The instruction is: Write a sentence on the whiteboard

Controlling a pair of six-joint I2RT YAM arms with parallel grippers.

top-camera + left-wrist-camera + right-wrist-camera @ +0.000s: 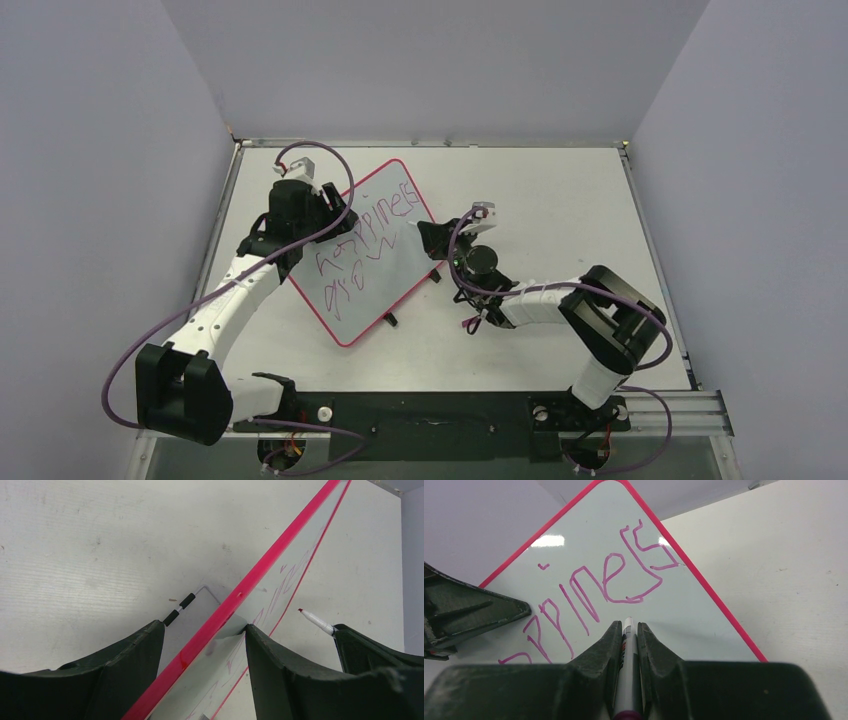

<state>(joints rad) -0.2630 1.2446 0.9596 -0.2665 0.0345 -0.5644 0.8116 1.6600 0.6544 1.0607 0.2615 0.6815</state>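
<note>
Whiteboard (365, 255) stands tilted at frame centre, left end effector (205, 635) clamped on its pink edge as brace; right end effector (627, 627) pinches marker (628, 680) aimed under sentence (614, 580).

obstacles: whiteboard (365, 255), marker (627, 630) at its face | free: table (560, 190) far right

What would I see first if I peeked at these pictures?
Probably the scribbly purple sentence on the red-framed whiteboard, which sits left of middle on the table. Next you'd spot the right gripper pinching a marker, its tip aimed at the board just below the letters. The left gripper clamps the board's far-left edge.
</note>
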